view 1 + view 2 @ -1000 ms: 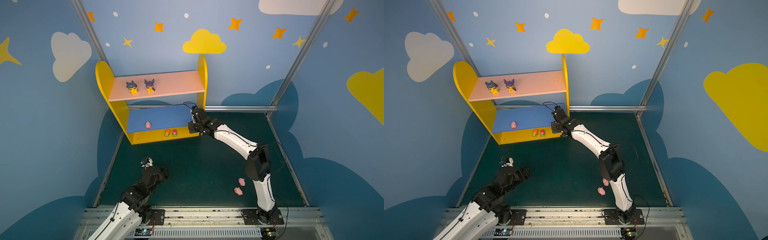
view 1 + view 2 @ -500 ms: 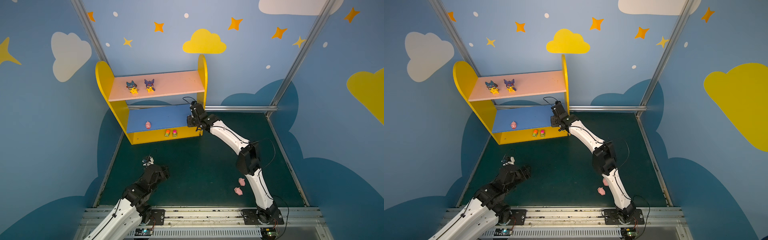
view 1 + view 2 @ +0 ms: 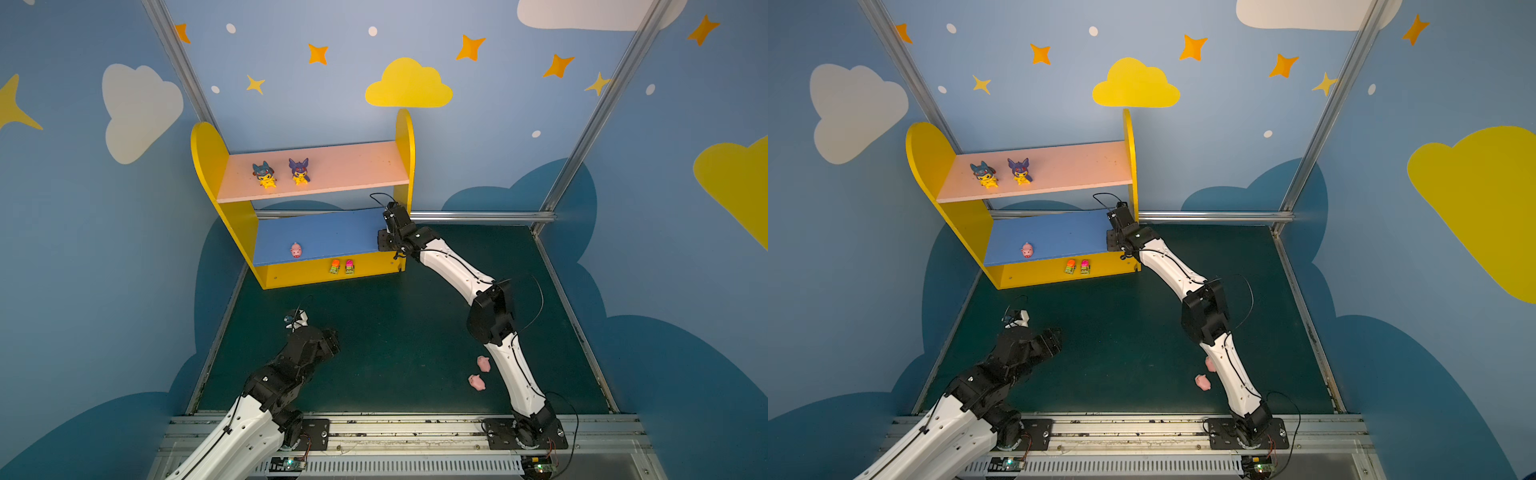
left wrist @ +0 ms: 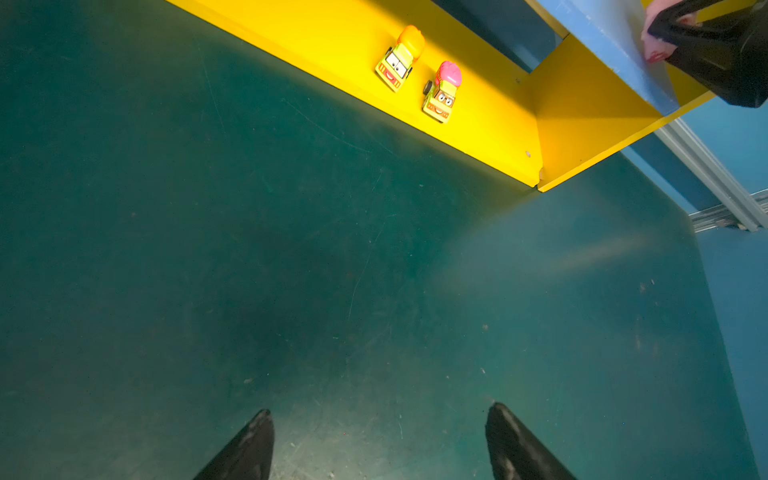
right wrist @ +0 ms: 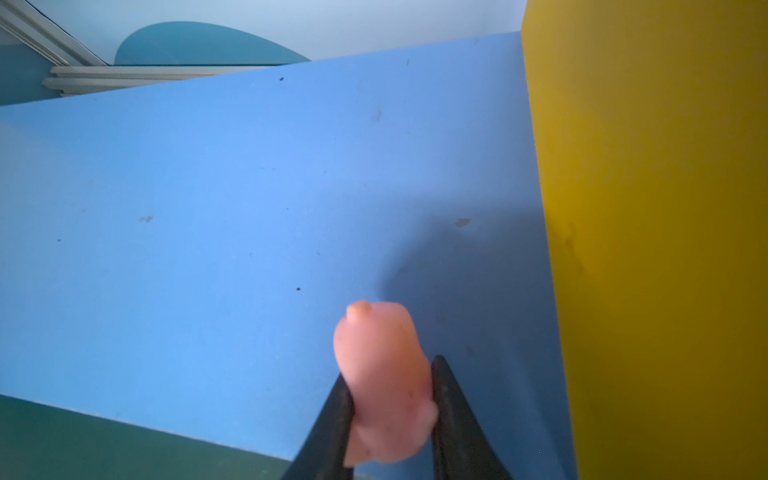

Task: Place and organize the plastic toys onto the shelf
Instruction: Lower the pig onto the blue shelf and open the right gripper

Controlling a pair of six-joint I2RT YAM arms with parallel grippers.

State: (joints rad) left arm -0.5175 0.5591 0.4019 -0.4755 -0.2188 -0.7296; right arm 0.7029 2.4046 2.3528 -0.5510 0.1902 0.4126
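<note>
Right gripper [image 5: 390, 368] advanced; pig [image 5: 378, 345] beside yellow panel [image 5: 665, 208].

The yellow-sided shelf [image 3: 208, 158] stands upright at the back of the surface [image 3: 395, 324]. On its pink upper board [image 3: 353, 166], a blue-hooded figurine [image 3: 264, 174] and a purple-hooded figurine [image 3: 299, 170] sit side by side near the left end. A standing pig [image 3: 296, 250] rests on the blue lower board [image 3: 332, 232]. An orange-topped car [image 3: 335, 266] and a pink-topped car [image 3: 349, 266] sit together on the yellow base [image 3: 291, 278]. A held pig [image 5: 384, 382] is pinched in the right hand [image 5: 390, 368] over that lower board's right end. A farther pig [image 3: 483, 363] and a nearer pig [image 3: 476, 381] lie close together on the surface.
</note>
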